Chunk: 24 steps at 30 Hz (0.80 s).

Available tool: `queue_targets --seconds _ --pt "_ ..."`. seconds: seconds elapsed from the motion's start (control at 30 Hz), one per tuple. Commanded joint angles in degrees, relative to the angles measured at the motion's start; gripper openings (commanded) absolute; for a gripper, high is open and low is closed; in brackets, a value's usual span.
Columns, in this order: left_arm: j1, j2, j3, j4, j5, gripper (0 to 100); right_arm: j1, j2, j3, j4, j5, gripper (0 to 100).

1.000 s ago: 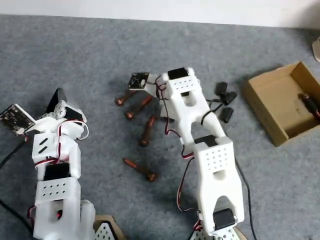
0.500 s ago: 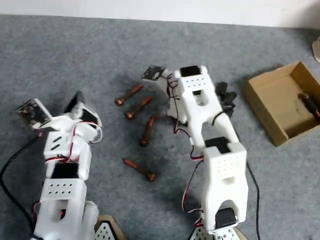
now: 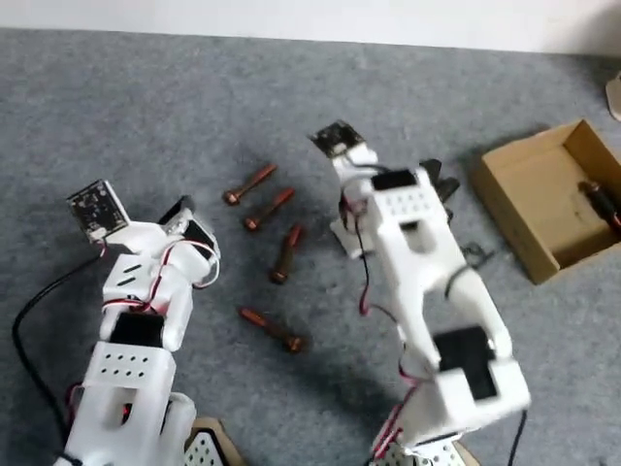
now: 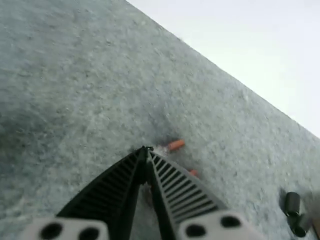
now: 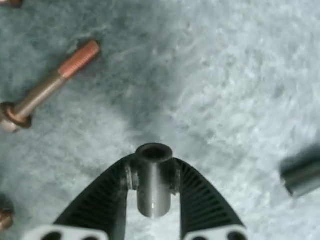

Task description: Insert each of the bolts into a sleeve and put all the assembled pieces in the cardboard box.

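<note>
High view: your right gripper (image 5: 152,165) has risen beside the bolts (image 3: 285,252) at the middle of the desk (image 3: 116,107), fingers clamping a sleeve (image 5: 152,190). Left gripper (image 4: 146,150) has moved toward them, fingers pressed together, empty. Picking up a bolt looks next.

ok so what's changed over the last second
Both arms swung toward the box side of the table. The right arm rose a little and is now between the bolts and the loose sleeves; the right gripper grips a sleeve. The left arm came nearer the bolts, left gripper shut. The four bolts, the box and the piece in it stayed put.
</note>
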Motion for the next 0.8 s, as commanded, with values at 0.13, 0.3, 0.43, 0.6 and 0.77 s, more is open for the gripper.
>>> queue_targets --seconds 0.13,0.3,0.43,0.6,0.77 --pt "3.65 -0.48 -2.15 0.26 -4.75 1 0.22 -27.65 23.96 -15.08 -8.0 0.5" --pt "6.37 -0.48 -1.8 1.76 -8.7 1 1.54 -39.25 33.45 -15.6 -8.26 0.4" --pt "10.24 -0.48 -1.8 3.52 -12.22 1 3.74 -46.73 39.78 -18.86 -10.37 0.4" --pt "11.21 -0.4 -1.71 3.6 -12.57 1 4.88 -54.55 51.65 -28.53 -10.2 0.4" --pt "13.49 2.33 -1.98 3.6 -17.41 1 4.62 -58.24 61.93 -39.52 -10.2 0.4"
